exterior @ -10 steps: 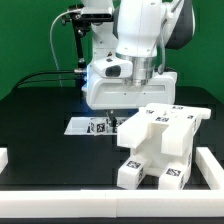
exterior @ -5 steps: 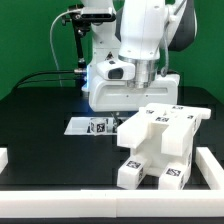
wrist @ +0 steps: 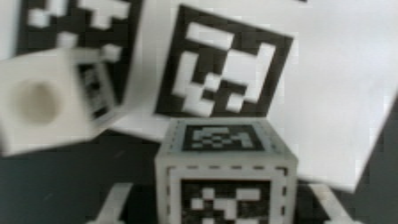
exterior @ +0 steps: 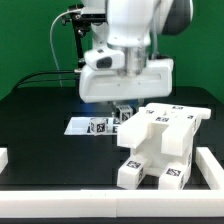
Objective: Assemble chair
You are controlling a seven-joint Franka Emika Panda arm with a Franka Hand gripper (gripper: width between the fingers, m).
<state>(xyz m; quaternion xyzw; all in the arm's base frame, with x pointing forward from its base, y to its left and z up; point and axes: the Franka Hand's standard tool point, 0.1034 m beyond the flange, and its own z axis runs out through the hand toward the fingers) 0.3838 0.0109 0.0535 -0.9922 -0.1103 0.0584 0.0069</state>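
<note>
Exterior view: the gripper (exterior: 122, 110) hung over the marker board (exterior: 80, 126). The chair assembly (exterior: 160, 142) stood just beside that board, on the exterior view's right. The fingers were closed on the small white tagged block.

Wrist view: a small white tagged block (wrist: 222, 170) hung at the marker board's edge, near a holed white piece (wrist: 45, 100). A good grip would probably be centred and square on its flat sides. Only black-and-white square tags showed, with no readable writing.

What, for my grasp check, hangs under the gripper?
A small white tagged chair block, the marker board showing past it. The gripper holds the block in the air.
</note>
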